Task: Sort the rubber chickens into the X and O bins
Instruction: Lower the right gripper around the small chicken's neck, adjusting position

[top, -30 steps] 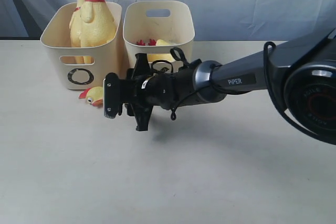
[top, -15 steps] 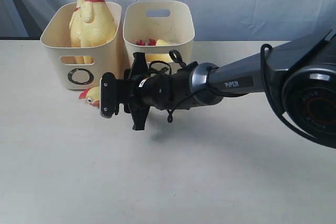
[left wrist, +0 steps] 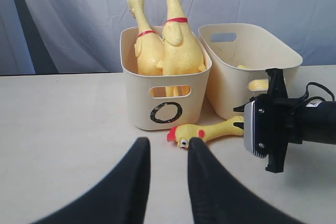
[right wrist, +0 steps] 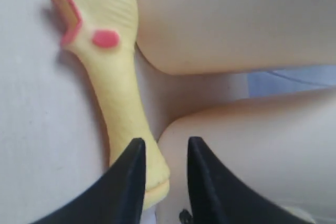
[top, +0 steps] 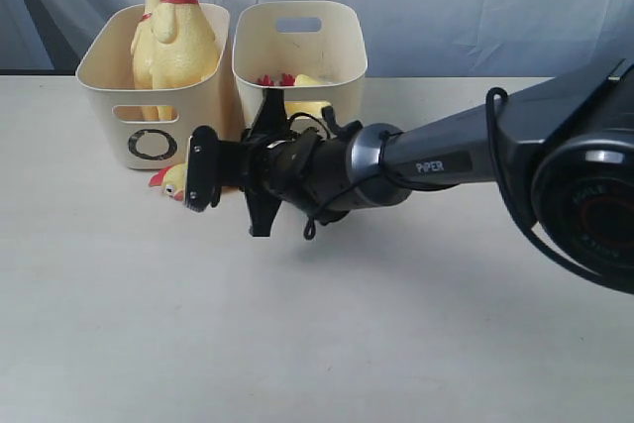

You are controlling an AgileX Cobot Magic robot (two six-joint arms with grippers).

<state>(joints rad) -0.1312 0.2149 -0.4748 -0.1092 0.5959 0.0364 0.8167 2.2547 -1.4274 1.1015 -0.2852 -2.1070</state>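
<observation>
The left gripper (left wrist: 168, 142) hangs high over the table (top: 297, 344) at the near side, its fingers spread with nothing between them. It has no part in this step.

On the left stands the O bin (top: 203, 116) with two chickens (top: 178, 42) upright in it, so those look sorted. Just in front of it, near the gap between the two bins, the third chicken (top: 176, 181) lies on the table. Its head points left and its neck runs right, toward the arm.

The right gripper (right wrist: 163, 148) reaches across the middle and sits at that neck. Its fingers are parted by a narrow gap and are not clamped on anything. In the right wrist view the neck runs partly under one finger and partly into the gap. I cannot tell whether it touches either finger.

Behind the arm stands the second bin (top: 342, 56). Its mark is hidden, but it should be the X bin. Something yellow with red parts (top: 302, 83) lies inside, perhaps another chicken, though that cannot be made out.

The step in hand seems to be the pickup of the last loose chicken. The next move probably calls for centring the neck between the fingers, closing firmly on the soft rubber, and lifting clear of the bin walls close by. The chicken would then be carried over a rim and dropped in.
</observation>
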